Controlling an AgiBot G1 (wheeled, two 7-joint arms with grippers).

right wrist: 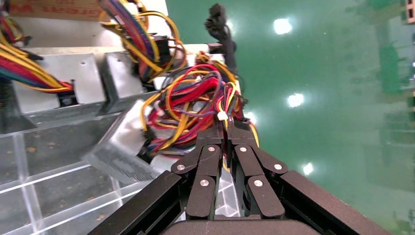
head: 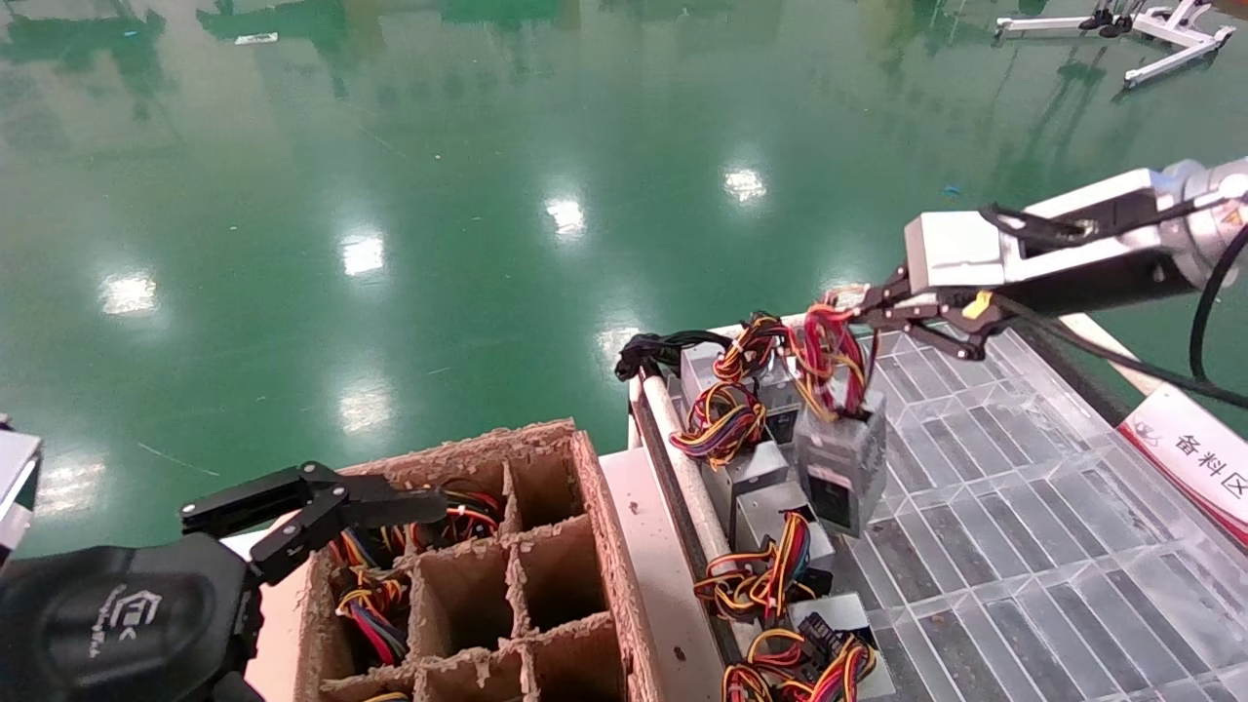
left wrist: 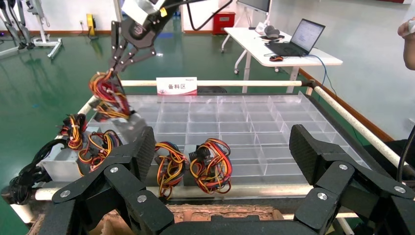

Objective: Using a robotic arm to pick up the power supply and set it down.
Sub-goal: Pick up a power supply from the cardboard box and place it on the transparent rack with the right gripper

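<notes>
- Hanging by its red wire bundle (head: 829, 356), the power supply (head: 840, 458) dangles right of centre in the head view, above the clear gridded tray (head: 1024, 507).
- The right gripper (head: 863, 307) has its fingers pressed together on those wires.
- Other grey supplies (head: 756, 478) with yellow-orange bundles crowd the tray's left edge just beside it.
- At lower left, the left gripper (head: 390, 502) sits spread wide over a cardboard divider box (head: 546, 575) holding more wires.

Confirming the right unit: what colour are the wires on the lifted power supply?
Mostly red, with yellow and orange wires; clearest in the right wrist view.
</notes>
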